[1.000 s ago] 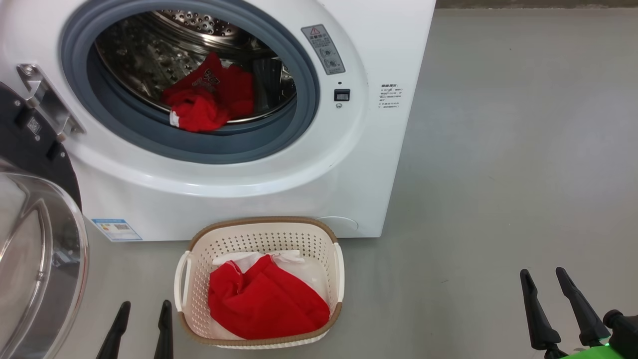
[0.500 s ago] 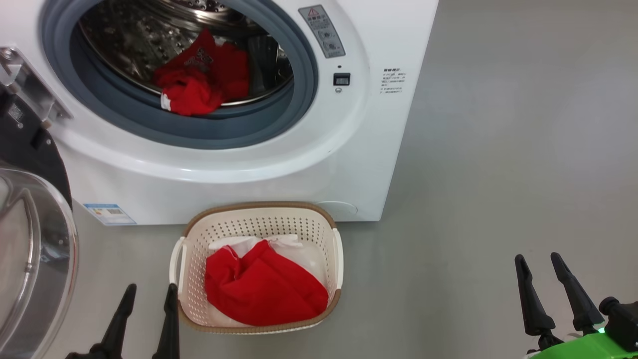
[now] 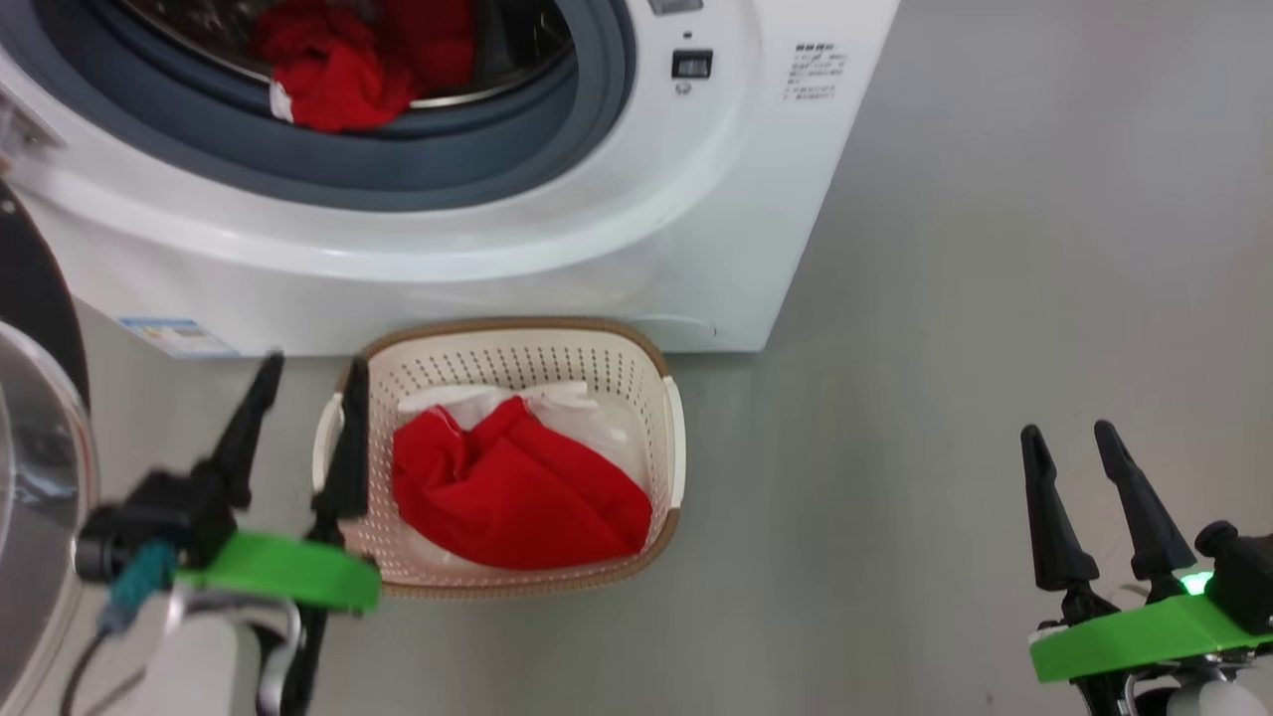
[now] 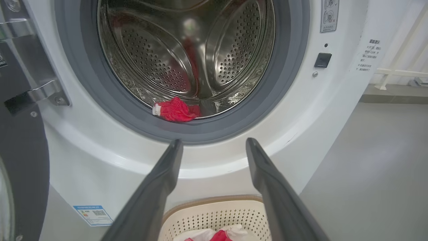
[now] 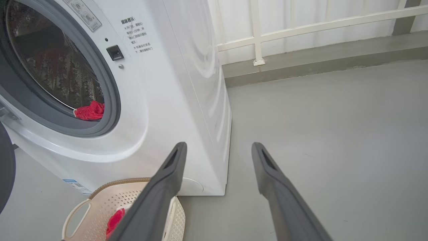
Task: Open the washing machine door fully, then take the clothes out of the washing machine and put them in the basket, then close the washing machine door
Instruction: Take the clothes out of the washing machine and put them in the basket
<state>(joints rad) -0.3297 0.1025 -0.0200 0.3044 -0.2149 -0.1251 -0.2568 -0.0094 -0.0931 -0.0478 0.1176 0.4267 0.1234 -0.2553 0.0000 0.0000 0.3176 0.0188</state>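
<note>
The washing machine (image 3: 597,229) stands with its door (image 3: 35,497) swung open at the left. A red bunch of clothes (image 3: 328,70) lies at the drum's front lip, also seen as red clothes (image 4: 175,109) in the left wrist view. The basket (image 3: 517,326) sits on the floor before the machine, holding red and white clothes (image 3: 517,487). My left gripper (image 3: 313,370) is open and empty, above the basket's left handle, pointing at the drum. My right gripper (image 3: 1067,435) is open and empty over the floor at the right.
Bare grey floor (image 3: 995,249) spreads right of the machine. A white railing (image 5: 301,30) and a low kerb run behind it. A blue sticker (image 3: 174,336) marks the machine's lower front. The door's dark inner frame (image 4: 23,150) stands close on the left.
The head camera has tipped down, so the machine and basket sit higher in view. My left arm has come forward beside the basket; both grippers stay open.
</note>
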